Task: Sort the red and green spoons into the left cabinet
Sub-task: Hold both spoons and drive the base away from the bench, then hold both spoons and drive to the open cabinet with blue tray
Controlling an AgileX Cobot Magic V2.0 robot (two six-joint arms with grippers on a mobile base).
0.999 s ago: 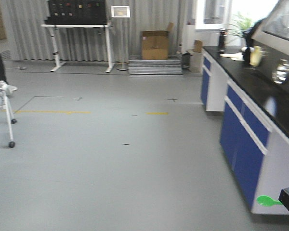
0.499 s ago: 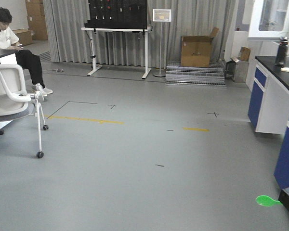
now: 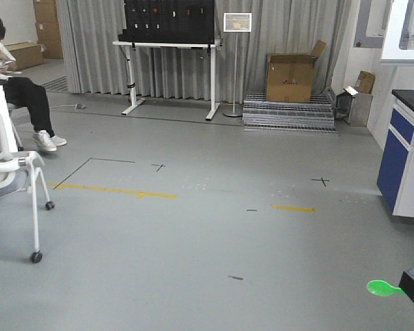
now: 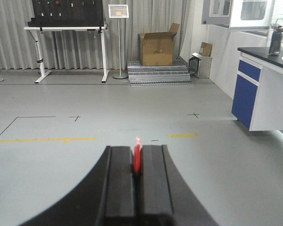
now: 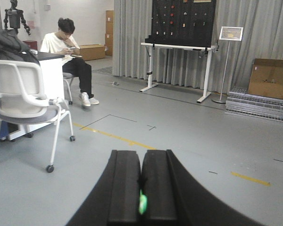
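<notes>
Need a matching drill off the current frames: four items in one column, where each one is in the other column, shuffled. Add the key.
Items
1. red spoon
2. green spoon
3. cardboard box
4. white chair

Places
A. on the stepped metal grating by the curtain
B. clamped in the right gripper
C. clamped in the left gripper
D. on castors at the left edge of the front view

Pairs: 1-C, 2-B, 3-A, 4-D
</notes>
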